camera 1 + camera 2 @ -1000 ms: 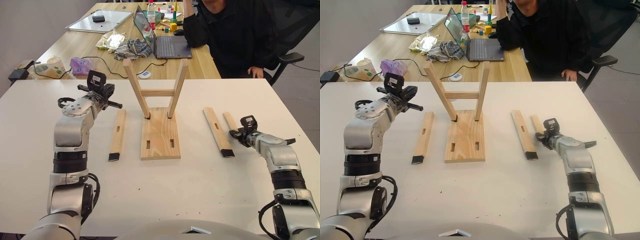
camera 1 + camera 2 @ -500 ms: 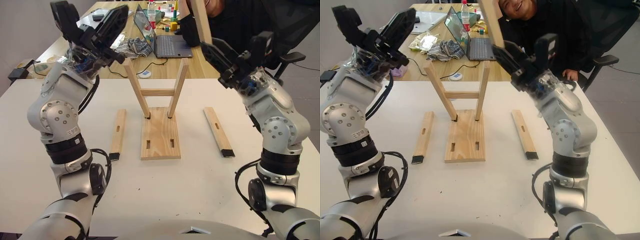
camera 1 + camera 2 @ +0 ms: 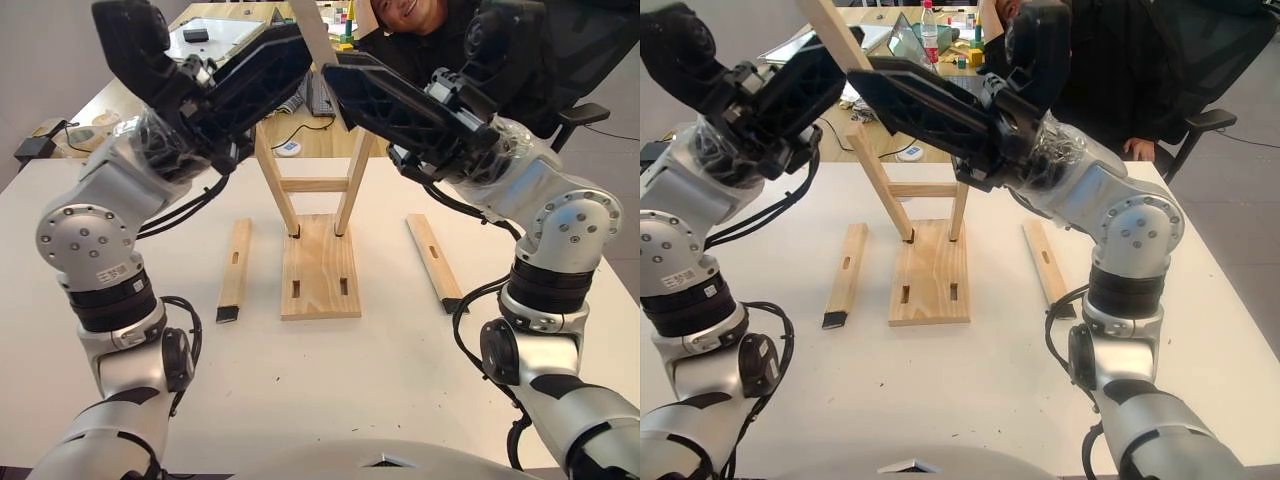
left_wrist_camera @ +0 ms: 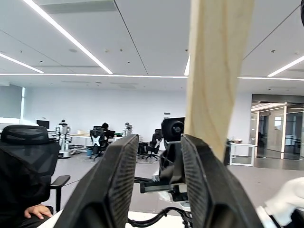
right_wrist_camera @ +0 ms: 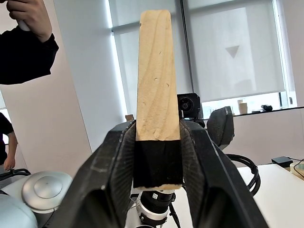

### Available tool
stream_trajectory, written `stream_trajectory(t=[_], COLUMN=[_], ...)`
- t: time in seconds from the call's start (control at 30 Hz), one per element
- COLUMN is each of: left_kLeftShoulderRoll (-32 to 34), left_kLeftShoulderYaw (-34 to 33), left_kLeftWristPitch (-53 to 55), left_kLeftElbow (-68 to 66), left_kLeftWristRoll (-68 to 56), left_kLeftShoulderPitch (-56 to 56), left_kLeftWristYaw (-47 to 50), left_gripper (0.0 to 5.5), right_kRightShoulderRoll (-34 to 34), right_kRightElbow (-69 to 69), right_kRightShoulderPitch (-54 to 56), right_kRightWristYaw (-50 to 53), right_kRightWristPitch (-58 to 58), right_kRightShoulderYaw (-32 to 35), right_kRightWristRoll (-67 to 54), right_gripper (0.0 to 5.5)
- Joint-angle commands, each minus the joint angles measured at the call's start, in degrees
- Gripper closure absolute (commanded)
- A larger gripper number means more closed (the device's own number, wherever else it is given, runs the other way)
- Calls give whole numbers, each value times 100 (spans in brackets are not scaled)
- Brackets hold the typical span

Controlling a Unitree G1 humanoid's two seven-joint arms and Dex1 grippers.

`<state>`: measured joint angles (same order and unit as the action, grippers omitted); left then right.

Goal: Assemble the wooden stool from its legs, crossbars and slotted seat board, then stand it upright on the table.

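White table, wooden desk with a laptop behind it.

Diff vs 1 s ago: both arms were low on the table, with the right one at a thin piece beside the right-hand loose leg. Now both are up close to the head camera, gripper tips close together above the half-built stool. That thin piece is off the table.

Right gripper: clamped on a wooden crossbar at its black-tipped end, both fingers flat against the sides, the rest of the crossbar sticking out past them.

Left gripper: fingers spread, nothing between them. The held crossbar passes just beyond one fingertip; contact can't be judged.

On the table below: slotted seat board lies flat at centre, near slots unfilled. One loose leg lies just left of it, another to its right, both apart from the board. At the board's far end two legs stand in the slots, splayed outward, with a crossbar joining them.
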<state>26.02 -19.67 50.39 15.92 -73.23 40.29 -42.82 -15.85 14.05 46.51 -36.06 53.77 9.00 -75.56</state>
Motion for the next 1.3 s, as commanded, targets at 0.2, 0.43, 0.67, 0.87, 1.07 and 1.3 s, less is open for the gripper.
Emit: stream_trajectory(t=[0.2,0.43,0.67,0.87,1.07,1.3], left_kLeftShoulderRoll=[483,402,290,159,130,129], left_kLeftShoulderYaw=[-254,-112,-61,159,211,290], left_kLeftWristPitch=[64,153,-16,-6,-104,-268], left_kLeftElbow=[-245,-142,-237,-291,-302,-368], left_kLeftWristRoll=[-629,-1418,-1785,-1890,-1795,-1386], left_kLeftShoulderPitch=[-73,-119,-62,-59,-7,133], left_kLeftWristYaw=[-151,154,306,492,564,935], left_gripper=[386,290,281,371,392,284], right_kRightShoulderRoll=[-302,-262,-368,-298,-206,-203], right_kRightElbow=[322,269,488,361,247,389], right_kRightShoulderPitch=[-146,-129,-395,-460,-379,-345], right_kRightWristYaw=[-232,-256,-551,-686,-638,-491], right_kRightWristPitch=[60,-163,-304,-476,-610,-1076], right_kRightShoulderYaw=[-172,-229,-817,-929,-786,-899], right_kRightWristRoll=[54,136,795,1195,1265,1836], right_gripper=[418,418,418,418,418,418])
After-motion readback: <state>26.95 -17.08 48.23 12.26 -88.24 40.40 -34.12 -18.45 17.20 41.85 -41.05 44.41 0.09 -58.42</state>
